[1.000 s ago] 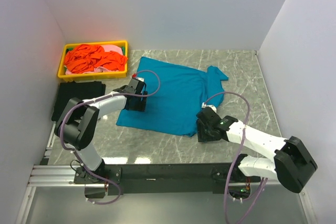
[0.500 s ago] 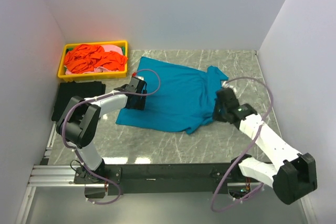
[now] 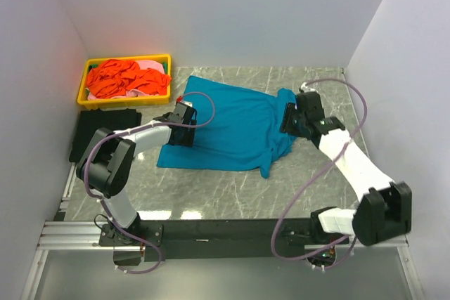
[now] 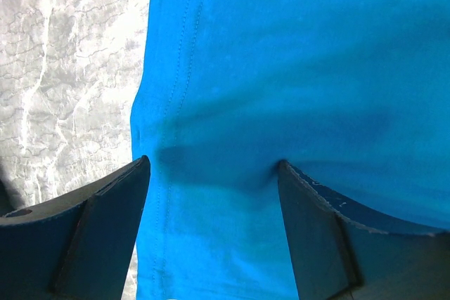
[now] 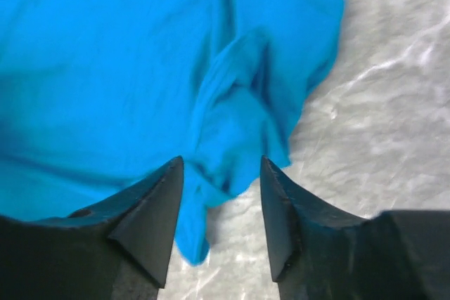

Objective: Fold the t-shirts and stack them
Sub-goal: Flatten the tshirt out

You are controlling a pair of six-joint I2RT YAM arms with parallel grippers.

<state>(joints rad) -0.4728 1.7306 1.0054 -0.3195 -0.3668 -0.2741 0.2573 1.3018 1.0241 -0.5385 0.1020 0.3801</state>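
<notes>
A large teal-blue t-shirt [image 3: 232, 128] lies spread flat on the marble table. My left gripper [image 3: 181, 133] is open and rests on the shirt's left edge. In the left wrist view [image 4: 212, 166] its jaws straddle the hemmed edge of the cloth [image 4: 295, 68]. My right gripper [image 3: 292, 119] is open over the shirt's bunched right sleeve [image 5: 239, 124], which lies between and beyond its jaws [image 5: 221, 163], ungripped. A black t-shirt [image 3: 105, 130] lies flat at the far left. Orange-red t-shirts [image 3: 116, 79] and a pink one [image 3: 148, 66] are heaped in the tray.
The yellow plastic tray [image 3: 126, 58] stands at the back left corner. White walls close in the left, back and right sides. Bare marble [image 3: 211, 194] lies between the shirt's near hem and the arm bases.
My right arm swung from the shirt's near right hem corner up and back to the right sleeve. That hem corner shifted a little. The left gripper stayed in place.
</notes>
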